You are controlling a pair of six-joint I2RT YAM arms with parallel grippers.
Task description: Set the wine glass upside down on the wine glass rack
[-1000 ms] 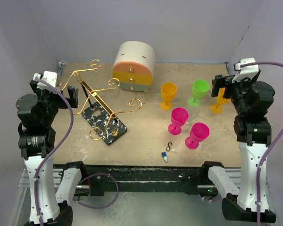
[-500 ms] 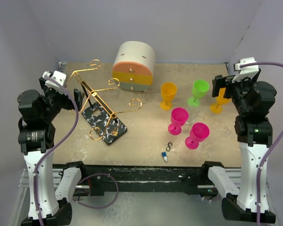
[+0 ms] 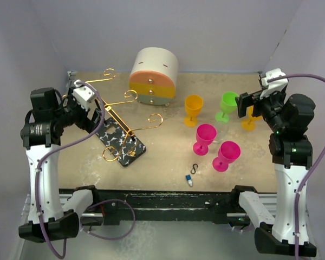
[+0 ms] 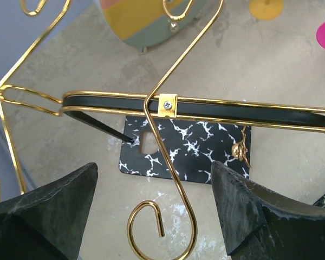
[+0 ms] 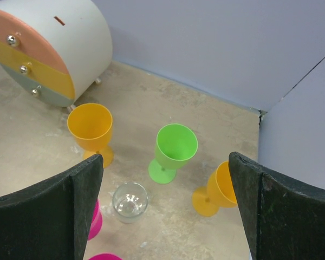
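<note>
The wine glass rack (image 3: 119,106), gold wire on a black marbled base (image 3: 122,143), stands at the left. My left gripper (image 3: 93,116) is open over its left end. In the left wrist view a curled gold hook (image 4: 176,184) hangs between the open fingers (image 4: 54,216), above the base (image 4: 195,149). Plastic wine glasses stand upright on the right: orange (image 3: 193,109), green (image 3: 228,105), two pink (image 3: 205,137). My right gripper (image 3: 242,105) is open above them. Its view shows the green glass (image 5: 175,149), two orange ones (image 5: 90,129) and a clear glass (image 5: 130,201).
A round cream drawer box (image 3: 154,76) stands at the back behind the rack. A small black clip and a white-and-blue capsule (image 3: 191,174) lie near the front edge. Purple walls close in the back and both sides.
My left arm has swung right and down, bringing its gripper over the rack's left end. My right gripper has shifted slightly left toward the glasses.
</note>
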